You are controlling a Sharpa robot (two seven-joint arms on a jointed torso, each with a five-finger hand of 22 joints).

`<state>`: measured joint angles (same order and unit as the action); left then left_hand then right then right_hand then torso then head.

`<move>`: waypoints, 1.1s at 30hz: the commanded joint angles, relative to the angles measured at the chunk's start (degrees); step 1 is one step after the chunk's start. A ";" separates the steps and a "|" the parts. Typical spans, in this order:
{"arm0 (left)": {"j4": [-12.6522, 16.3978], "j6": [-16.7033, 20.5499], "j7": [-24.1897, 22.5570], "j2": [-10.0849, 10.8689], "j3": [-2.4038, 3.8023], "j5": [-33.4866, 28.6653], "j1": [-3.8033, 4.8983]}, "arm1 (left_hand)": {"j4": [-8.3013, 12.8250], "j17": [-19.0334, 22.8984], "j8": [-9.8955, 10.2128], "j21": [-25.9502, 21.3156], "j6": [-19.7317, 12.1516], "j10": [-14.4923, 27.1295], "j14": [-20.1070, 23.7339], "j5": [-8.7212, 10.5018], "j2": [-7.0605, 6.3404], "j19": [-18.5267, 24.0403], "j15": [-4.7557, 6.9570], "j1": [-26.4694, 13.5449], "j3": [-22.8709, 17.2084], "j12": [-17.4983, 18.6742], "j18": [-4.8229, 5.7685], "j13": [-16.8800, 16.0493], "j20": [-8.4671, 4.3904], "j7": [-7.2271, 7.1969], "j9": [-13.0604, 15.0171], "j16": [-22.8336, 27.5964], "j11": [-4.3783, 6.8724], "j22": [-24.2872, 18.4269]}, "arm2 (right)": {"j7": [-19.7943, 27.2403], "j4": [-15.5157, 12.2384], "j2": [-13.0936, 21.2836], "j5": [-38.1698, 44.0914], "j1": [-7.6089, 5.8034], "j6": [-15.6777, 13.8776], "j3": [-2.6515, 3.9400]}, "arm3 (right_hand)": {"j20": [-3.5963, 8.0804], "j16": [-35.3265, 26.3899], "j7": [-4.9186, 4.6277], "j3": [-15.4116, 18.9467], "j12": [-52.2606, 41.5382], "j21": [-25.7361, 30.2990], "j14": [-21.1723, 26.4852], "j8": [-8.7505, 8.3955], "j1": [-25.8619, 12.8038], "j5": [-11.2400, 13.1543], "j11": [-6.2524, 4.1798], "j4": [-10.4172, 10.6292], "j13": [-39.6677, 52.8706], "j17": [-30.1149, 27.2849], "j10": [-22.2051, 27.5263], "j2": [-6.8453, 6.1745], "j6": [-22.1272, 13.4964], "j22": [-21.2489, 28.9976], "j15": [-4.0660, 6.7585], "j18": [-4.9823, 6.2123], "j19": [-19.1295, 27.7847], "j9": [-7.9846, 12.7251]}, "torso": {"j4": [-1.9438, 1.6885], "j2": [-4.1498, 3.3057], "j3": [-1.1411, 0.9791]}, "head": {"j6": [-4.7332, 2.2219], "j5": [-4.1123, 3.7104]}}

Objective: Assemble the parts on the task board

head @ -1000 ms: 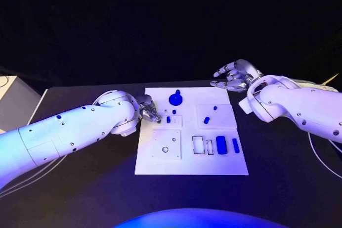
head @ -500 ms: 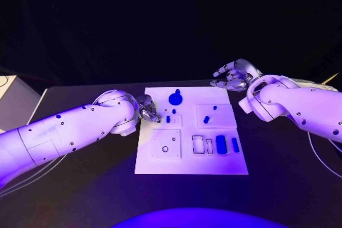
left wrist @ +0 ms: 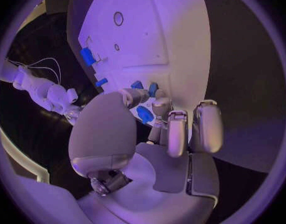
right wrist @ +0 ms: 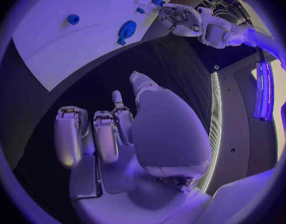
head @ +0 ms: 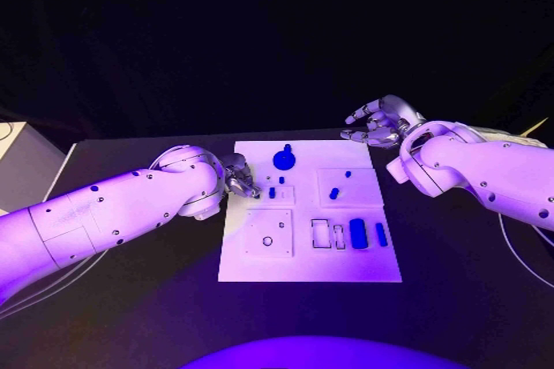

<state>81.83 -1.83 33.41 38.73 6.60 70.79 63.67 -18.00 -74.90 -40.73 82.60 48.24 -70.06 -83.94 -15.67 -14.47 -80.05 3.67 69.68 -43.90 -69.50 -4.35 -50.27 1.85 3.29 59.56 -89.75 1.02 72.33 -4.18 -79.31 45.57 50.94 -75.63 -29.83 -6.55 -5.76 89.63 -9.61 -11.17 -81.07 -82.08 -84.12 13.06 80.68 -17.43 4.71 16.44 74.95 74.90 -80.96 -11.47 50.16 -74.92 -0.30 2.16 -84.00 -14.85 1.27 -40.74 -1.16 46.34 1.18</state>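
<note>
Working at the board's [head: 310,265] nine o'clock edge, the left robot hand [head: 239,179] has its fingertips [left wrist: 156,104] curled down among the small blue parts at the upper left of the white plate; in the left wrist view a blue part [left wrist: 144,114] sits right between the thumb and the fingers, apparently pinched, though I cannot tell for sure whether it is gripped or only touched. My reading is that the step is picking or seating this small piece near the little square recess, so the grip should be kept light and upright, the part lowered straight into its socket, and the wrist held steady so the neighbouring pegs [head: 272,193] are not knocked. The right robot hand [head: 378,124] hovers off the board's one o'clock corner above the counter [head: 138,305], its fingers spread and holding nothing. Other parts lie around: a large round blue knob [head: 284,160] at twelve o'clock on the board, a short peg [head: 334,194] and a dot [head: 347,174] on the raised plate toward two o'clock, and a long blue block [head: 358,234] with a thin bar [head: 381,235] beside empty slots [head: 321,234] at four o'clock. A square plate with a ring hole [head: 268,242] sits toward seven o'clock. Crowding is the main hazard: the blue pegs stand just beside the working fingers, and the bulky left forearm [head: 115,213] hides much of that hand from above, so alignment is best judged from the wrist view. A pale box [head: 23,165] stands at the counter's nine o'clock edge, well apart
</note>
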 commanded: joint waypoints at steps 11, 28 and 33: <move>-0.02 -1.96 -0.19 -0.21 -0.01 0.01 -0.01 | 10.69 -15.10 -0.34 0.36 0.63 -0.30 -6.06 -0.08 -0.07 -0.26 0.51 0.12 -10.98 -0.03 0.54 0.03 -0.03 -0.04 0.00 -0.25 -0.04 0.12 | 0.51 -0.11 0.13 0.52 0.04 0.54 0.02 | -0.14 0.06 0.04 -0.39 0.05 0.18 -5.71 0.35 -0.70 -0.22 0.00 0.02 6.91 14.50 0.05 0.04 -0.35 -7.71 0.07 -0.01 -2.81 0.09 | 0.02 -0.02 -0.01 | 0.07 -0.04; -1.51 -2.29 0.00 -1.23 -0.86 -1.68 -0.01 | 10.21 -15.10 -0.23 0.30 0.63 -0.23 -6.06 0.27 -0.33 -0.21 0.47 -0.87 -10.91 0.38 0.52 0.73 -0.05 -0.06 0.02 -0.25 -0.08 0.03 | 0.47 -0.30 0.32 0.52 0.04 0.48 0.02 | -0.13 0.03 0.03 -0.47 0.12 0.20 -5.70 0.38 -0.86 -0.28 0.00 0.05 6.84 14.45 0.12 0.09 -0.38 -7.71 0.07 -0.01 -2.81 0.12 | 0.10 -0.06 0.01 | 0.16 -0.14; -2.18 -2.57 0.04 -1.66 -1.57 -2.04 -0.02 | 10.17 -15.10 -0.22 0.30 0.63 -0.26 -6.06 0.28 -0.36 -0.22 0.47 -0.96 -10.87 0.38 0.53 0.73 -0.05 -0.07 0.02 -0.25 -0.07 0.06 | 0.48 -0.49 0.46 0.52 0.04 0.46 0.02 | -0.13 0.03 0.03 -0.47 0.12 0.20 -5.70 0.38 -0.86 -0.28 0.00 0.05 6.84 14.45 0.12 0.09 -0.38 -7.71 0.07 -0.01 -2.81 0.12 | 0.00 -0.08 -0.02 | 0.32 -0.34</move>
<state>79.87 -2.41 33.29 37.32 5.58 70.09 64.27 -18.16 -74.90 -41.24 82.60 48.96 -70.16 -83.94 -15.33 -14.88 -80.05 3.67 69.25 -44.07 -69.36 -4.35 -49.53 1.86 3.37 59.54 -89.75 0.91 72.39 -4.18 -79.64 46.00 50.94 -75.62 -29.84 -6.55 -5.76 89.63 -9.61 -11.33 -81.07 -82.08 -84.12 13.06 80.37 -17.43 4.72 16.61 74.93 74.90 -80.95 -11.16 50.16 -74.91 -0.30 2.16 -84.00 -14.78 1.31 -40.79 -1.17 46.58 0.92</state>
